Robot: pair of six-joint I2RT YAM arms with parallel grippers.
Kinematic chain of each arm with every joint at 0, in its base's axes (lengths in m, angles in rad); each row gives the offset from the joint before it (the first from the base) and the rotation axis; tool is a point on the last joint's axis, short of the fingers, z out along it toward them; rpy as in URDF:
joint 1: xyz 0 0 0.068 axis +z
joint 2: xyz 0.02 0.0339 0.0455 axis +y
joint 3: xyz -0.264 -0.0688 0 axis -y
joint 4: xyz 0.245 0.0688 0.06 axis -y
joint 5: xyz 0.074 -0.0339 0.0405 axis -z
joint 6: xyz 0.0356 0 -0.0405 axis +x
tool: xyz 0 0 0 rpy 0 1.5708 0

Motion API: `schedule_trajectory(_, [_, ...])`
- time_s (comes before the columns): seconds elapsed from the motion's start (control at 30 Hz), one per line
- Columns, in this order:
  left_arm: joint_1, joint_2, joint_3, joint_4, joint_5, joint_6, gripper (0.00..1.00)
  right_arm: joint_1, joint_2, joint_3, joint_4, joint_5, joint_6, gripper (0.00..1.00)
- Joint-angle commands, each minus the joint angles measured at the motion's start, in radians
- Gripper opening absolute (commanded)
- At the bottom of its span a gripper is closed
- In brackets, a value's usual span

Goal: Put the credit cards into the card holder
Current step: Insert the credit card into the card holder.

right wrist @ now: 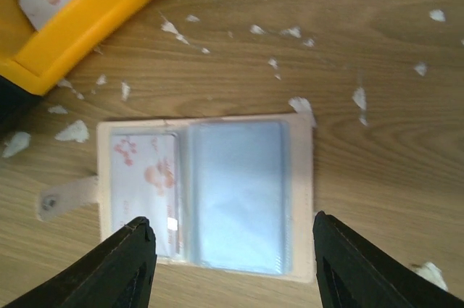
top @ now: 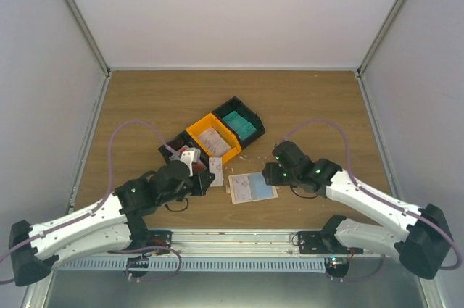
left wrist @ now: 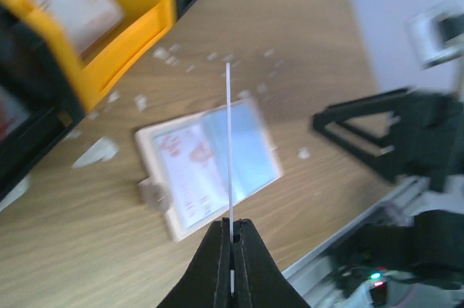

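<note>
The card holder lies open on the table between the two arms, its pale blue pockets facing up. A white card with red blotches sits in its left pocket. My left gripper is shut on a thin white credit card, seen edge-on above the holder. From above, that card is just left of the holder. My right gripper hangs open over the holder's right end, with nothing between its fingers.
Joined trays stand behind the holder. The orange tray holds a white, red-blotched card, and the black tray holds a teal card. Small white scraps litter the wood. The right arm shows in the left wrist view.
</note>
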Motion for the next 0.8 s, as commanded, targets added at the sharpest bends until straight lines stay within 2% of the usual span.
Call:
schedule_trajectory(0.0, [-0.006,-0.073,-0.061,0.284,0.011,0.047,0.0,-0.009,-0.069,-0.07,-0.032,0.057,0.009,0.6])
schedule_trajectory(0.17, [-0.006,0.002,-0.116,0.526,0.07,0.047,0.0,-0.02,-0.083,-0.107,0.018,-0.014,-0.016,0.6])
schedule_trajectory(0.37, [-0.006,0.185,-0.17,0.747,0.124,-0.021,0.0,-0.054,0.013,-0.132,0.076,-0.146,-0.06,0.59])
schedule_trajectory(0.6, [-0.006,0.347,-0.192,0.852,0.129,-0.076,0.0,-0.074,0.084,-0.166,0.155,-0.266,-0.103,0.59])
schedule_trajectory(0.77, [-0.006,0.396,-0.216,0.894,0.129,-0.118,0.0,-0.079,0.136,-0.168,0.132,-0.238,-0.109,0.57])
